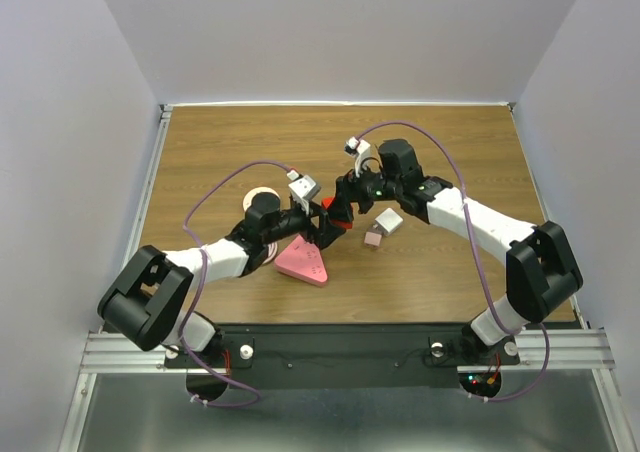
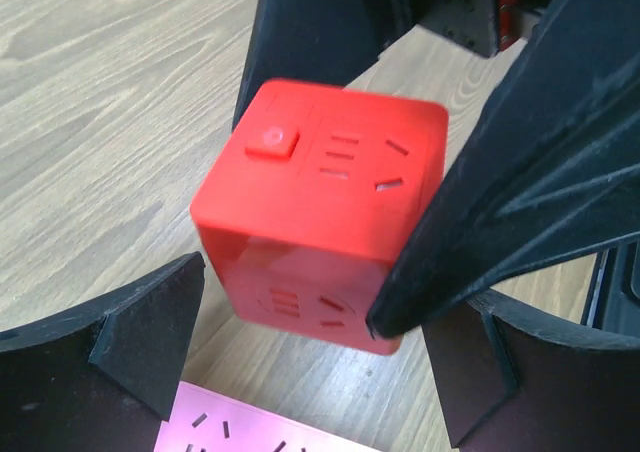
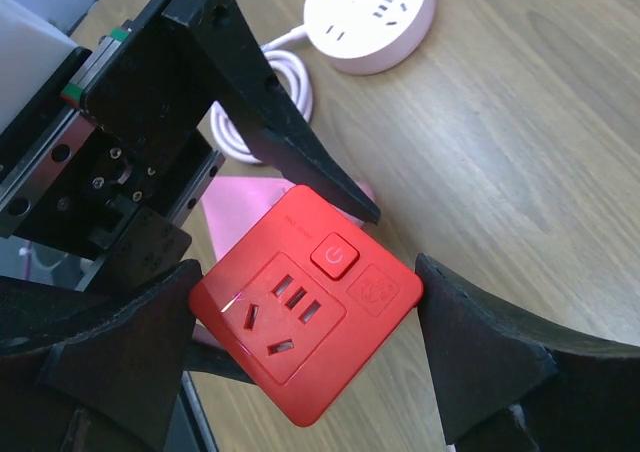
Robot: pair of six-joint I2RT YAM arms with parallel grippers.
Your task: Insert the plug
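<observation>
Grippers from both arms meet over the middle of the table (image 1: 450,152), and the red socket cube (image 3: 300,322) sits between them, which looks like a handover.

The left gripper (image 2: 290,292) has its fingers spread wide, squared to two opposite faces of the cube. One finger overlaps the cube's right face and the other reaches its lower left edge, but I judge it to be open around the cube, not carrying it. A grip across flat faces makes sense because it keeps the sockets and the square button uncovered.

The right gripper (image 3: 305,282) also stands wide, but its pads (image 3: 470,342) meet the cube at its corners, not its faces. I judge it to be pressing, not only bracketing the cube. Holding by the corners may be poor, but this reads more as a hold than an approach.

The cube's socket face points up toward the right wrist camera, which would leave it open to a plug from above.

Just beside the cube, toward the left arm, lies the pink triangular power strip (image 1: 303,260). The round white power strip (image 3: 372,10) rests further off with its cord coiled. A white block (image 1: 389,221) and a smaller pinkish block (image 1: 373,239) lie near the right arm — either may be the plug, but the pictures do not settle it. No plug is in a socket yet.
</observation>
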